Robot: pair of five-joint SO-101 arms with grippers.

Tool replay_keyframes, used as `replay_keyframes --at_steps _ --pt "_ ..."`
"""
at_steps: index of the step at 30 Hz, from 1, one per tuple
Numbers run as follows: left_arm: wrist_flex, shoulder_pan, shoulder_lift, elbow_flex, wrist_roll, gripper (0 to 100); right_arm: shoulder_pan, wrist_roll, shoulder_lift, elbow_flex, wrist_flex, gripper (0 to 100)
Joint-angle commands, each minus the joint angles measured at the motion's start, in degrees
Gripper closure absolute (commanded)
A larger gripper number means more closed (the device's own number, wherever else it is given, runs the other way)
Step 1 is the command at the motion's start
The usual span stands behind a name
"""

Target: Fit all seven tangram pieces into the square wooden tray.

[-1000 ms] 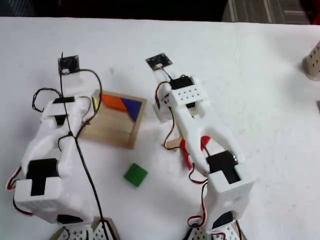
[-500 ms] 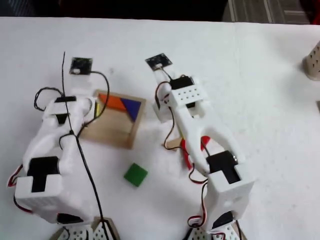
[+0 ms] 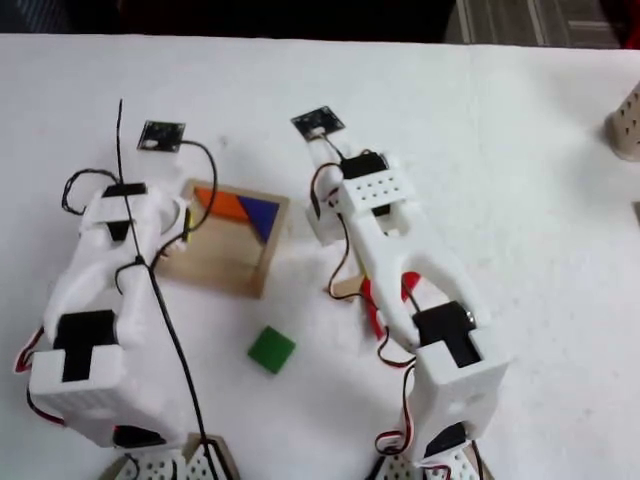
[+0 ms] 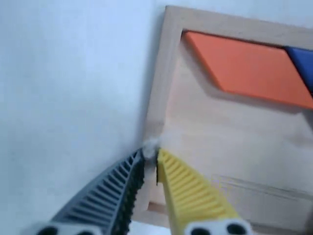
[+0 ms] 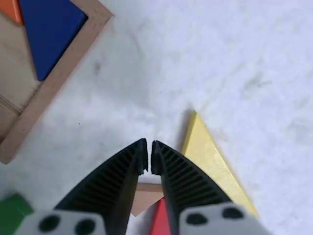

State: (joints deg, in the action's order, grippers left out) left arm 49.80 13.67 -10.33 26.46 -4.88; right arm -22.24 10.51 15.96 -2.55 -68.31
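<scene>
Touching tray [image 4: 160,73]: closed left end effector [image 4: 150,156]

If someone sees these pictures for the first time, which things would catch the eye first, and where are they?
Most striking is the wooden tray on the white table, with an orange piece and a blue triangle along its far side. A green square lies alone in front of the tray. The left gripper sits shut at the tray's rim, and a yellow triangle lies beside the shut right gripper.
</scene>
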Motion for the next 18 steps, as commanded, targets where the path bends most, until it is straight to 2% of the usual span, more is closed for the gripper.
replay_keyframes --at_steps 1,6,13,18 --pt "2.46 0.57 3.56 4.84 -0.18 93 0.22 -0.44 -4.09 0.62 0.57 97.9" --pt "-3.6 -0.04 13.67 18.11 2.29 93 0.13 -0.44 -3.82 0.7 0.66 97.9" --pt "-7.47 -8.04 35.03 38.15 3.87 93 0.13 -0.44 -3.82 0.62 0.66 97.9" --pt "-7.3 -9.19 43.74 43.08 3.96 92 0.13 -0.44 -3.74 0.53 0.57 97.9"
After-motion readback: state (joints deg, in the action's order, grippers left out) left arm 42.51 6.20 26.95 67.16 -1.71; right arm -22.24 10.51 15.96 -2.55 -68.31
